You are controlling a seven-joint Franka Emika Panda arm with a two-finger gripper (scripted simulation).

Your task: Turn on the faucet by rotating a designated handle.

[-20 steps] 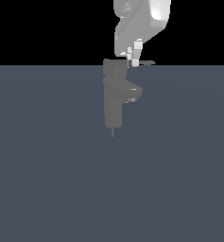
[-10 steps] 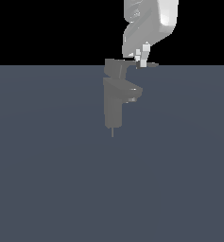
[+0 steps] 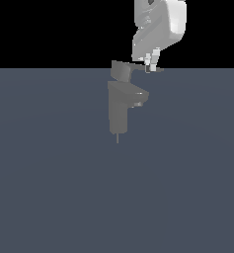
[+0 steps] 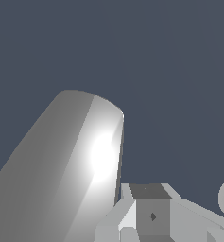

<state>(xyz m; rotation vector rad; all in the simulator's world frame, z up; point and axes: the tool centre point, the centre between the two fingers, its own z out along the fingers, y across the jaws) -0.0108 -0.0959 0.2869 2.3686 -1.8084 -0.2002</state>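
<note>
The faucet is seen in both views; the gripper, closure undeterminable, has been shifted outward along the handle.

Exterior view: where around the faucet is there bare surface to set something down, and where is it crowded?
The dark floor lies bare on both sides of the faucet and in front of its base. The crowded spot is up top: the gripper sits at the handle, on the exterior view's right, directly above the spout.
</note>
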